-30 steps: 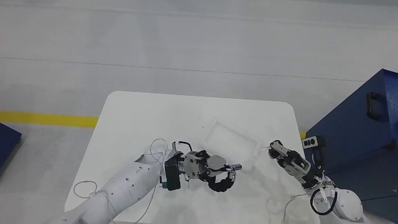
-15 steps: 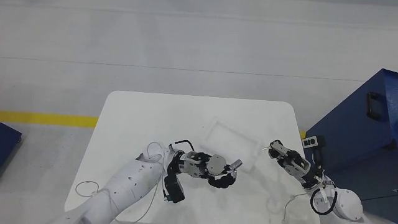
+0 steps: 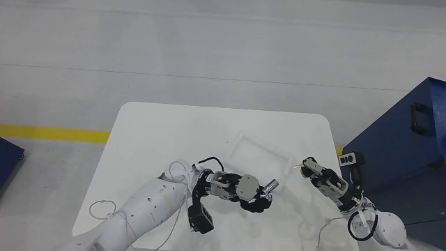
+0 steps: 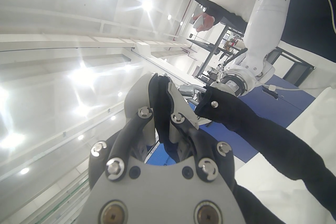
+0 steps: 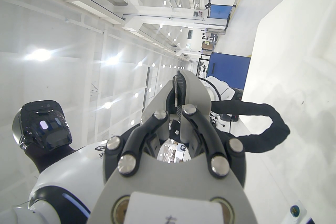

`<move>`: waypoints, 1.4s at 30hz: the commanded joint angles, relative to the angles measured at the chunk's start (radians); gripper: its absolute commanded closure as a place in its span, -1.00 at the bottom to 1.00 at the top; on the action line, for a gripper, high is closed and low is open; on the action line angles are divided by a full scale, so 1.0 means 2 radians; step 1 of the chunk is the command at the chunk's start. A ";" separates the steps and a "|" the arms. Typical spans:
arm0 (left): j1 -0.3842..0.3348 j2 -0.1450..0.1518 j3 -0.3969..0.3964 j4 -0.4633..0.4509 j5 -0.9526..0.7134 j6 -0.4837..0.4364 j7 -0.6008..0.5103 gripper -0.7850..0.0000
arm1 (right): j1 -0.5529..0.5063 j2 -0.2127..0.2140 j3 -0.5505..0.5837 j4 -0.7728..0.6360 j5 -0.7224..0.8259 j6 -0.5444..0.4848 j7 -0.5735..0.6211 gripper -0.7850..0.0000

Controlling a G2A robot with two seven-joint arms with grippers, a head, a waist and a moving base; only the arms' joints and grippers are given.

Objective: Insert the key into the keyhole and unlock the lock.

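You're gripping the lock (image 4: pixel 187 89) in the left claw (image 4: pixel 164 83): fingers clenched, a chrome piece poking out past the tips. I'm reading that piece as the lock, not certain. The left claw is hovering over the middle of the table (image 3: pixel 174 132), on the robot's side of it. The right claw (image 5: pixel 178 78) is clenching too, pinching a thin metal sliver between the pads, likely the key (image 5: pixel 174 93). It's sitting near the table's right edge, well apart from the left claw. So pickup is looking done on both sides, but insertion isn't started: the key isn't touching the lock, and I can't see the keyhole. You're left with closing the gap, lining the key up with the keyhole, pushing in and turning.
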 commanded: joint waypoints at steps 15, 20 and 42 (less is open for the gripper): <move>0.018 0.003 -0.022 -0.011 0.022 0.001 0.000 1.00 | 0.000 0.000 0.000 0.000 0.000 0.000 0.000 1.00; 0.034 0.003 -0.052 -0.036 0.057 0.001 0.000 1.00 | 0.000 0.000 0.000 0.000 0.000 0.000 0.000 1.00; 0.076 -0.014 -0.101 -0.069 0.064 0.001 0.000 1.00 | 0.000 0.000 0.000 0.000 0.000 0.000 0.000 1.00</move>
